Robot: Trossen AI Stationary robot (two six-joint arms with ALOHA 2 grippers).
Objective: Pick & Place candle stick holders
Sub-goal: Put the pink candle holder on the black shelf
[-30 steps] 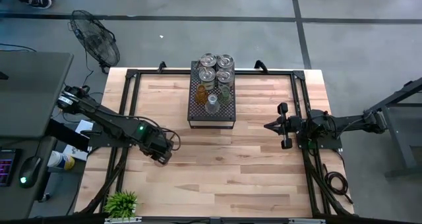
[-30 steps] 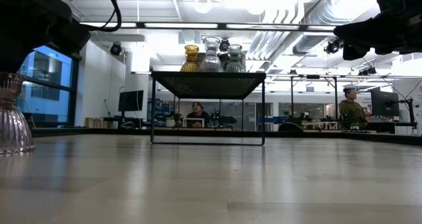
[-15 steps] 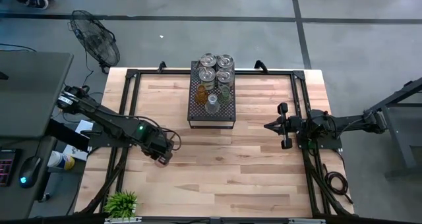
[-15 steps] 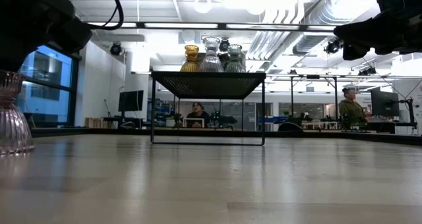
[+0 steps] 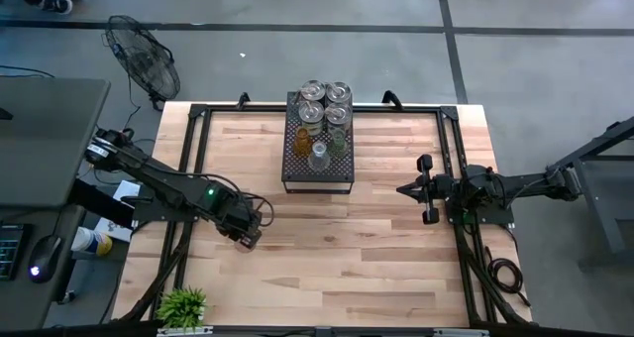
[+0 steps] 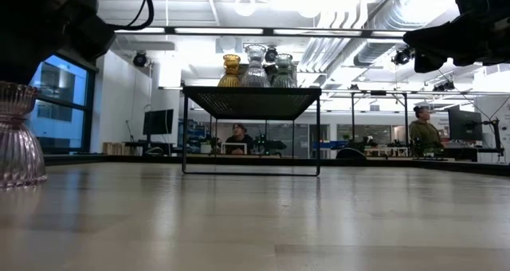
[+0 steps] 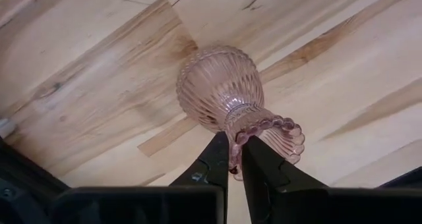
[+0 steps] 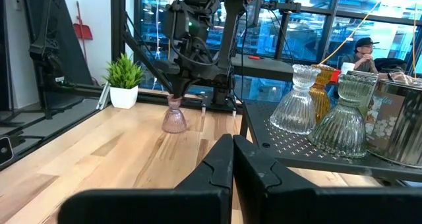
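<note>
We see the left gripper (image 5: 248,237) low over the left half of the pale wooden bench (image 5: 327,258), its two dark fingers (image 7: 214,165) closed on the scalloped rim of a small pinkish ribbed glass candle stick holder (image 7: 221,89). In the left wrist view the rim is pinched between the fingers, one on either side of its wall, while the rounded ribbed base extends beyond the fingertips toward the planks. In the low view the same pinkish holder (image 6: 17,139) stands upright with its base on the bench top, under the dark bulk of the left arm. The right wrist view shows it (image 8: 175,118) too, upright on the wood under the left gripper (image 8: 178,85), well apart from the tray. The black perforated rectangular tray (image 5: 318,173) stands raised on thin legs at the far middle of the bench, and the other glass candle stick holders (image 5: 325,114) are clustered on its near end, clear and silvery ones with an amber-orange glass holder (image 5: 305,136) among them. The right gripper (image 5: 403,190) hovers over the right side of the bench, pointing toward the tray; its fingers (image 8: 221,165) are pressed together and hold nothing. A small green potted plant (image 5: 182,304) sits at the bench's near left corner.
</note>
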